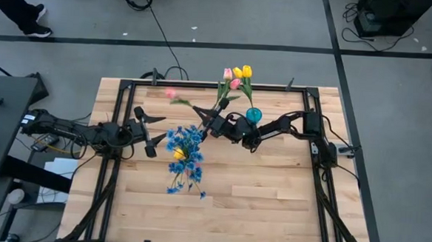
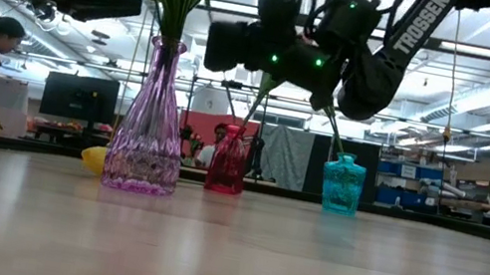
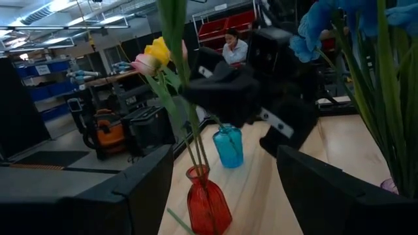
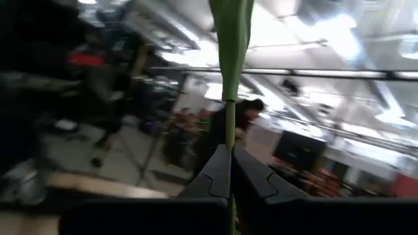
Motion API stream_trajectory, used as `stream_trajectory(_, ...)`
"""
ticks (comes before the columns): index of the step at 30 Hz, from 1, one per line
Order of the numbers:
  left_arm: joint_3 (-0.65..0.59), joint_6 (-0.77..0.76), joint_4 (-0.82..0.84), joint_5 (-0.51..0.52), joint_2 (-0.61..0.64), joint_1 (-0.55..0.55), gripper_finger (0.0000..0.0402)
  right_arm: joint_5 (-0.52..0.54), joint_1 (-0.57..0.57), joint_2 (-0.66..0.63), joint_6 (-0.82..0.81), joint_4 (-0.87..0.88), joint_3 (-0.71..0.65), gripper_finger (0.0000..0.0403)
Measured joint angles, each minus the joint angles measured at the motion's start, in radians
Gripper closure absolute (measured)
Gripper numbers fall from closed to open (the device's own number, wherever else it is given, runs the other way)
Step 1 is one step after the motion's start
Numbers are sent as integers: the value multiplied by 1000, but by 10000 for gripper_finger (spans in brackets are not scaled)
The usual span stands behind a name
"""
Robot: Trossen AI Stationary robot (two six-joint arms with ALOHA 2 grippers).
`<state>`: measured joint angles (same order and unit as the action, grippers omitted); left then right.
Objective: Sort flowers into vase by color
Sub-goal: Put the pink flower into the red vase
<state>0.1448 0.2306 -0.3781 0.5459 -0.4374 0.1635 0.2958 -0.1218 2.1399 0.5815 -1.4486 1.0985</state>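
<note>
Three glass vases stand on the pale wood table (image 1: 271,205) — violet vase (image 2: 149,121), red vase (image 2: 228,160), turquoise vase (image 2: 342,183). Blue blossoms (image 1: 185,142) top the violet vase; beside them, pink and yellow tulips (image 1: 235,76) on green stems — black arms throughout.

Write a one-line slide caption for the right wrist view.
Right end effector shut on a green flower stem, blurred workshop behind.

Blue blossom sprigs (image 1: 185,145) stand bunched in the purple vase (image 2: 144,145). Pink tulips (image 1: 237,76) sit in the red vase (image 2: 227,165); yellow tulips in the teal vase (image 2: 342,185) beside it. One pink tulip (image 1: 171,93) is tilted out sideways, one yellow tulip (image 2: 93,159) lies on the table by the purple vase.
</note>
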Motion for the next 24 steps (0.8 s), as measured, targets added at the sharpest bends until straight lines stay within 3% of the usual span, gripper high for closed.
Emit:
stream_trajectory(10,0,3,2,0,0,0,122,-1,6,0,131,-23,1,389)
stream_trajectory(24,-1,4,3,0,0,0,122,-37,-45,0,-28,58,1,389)
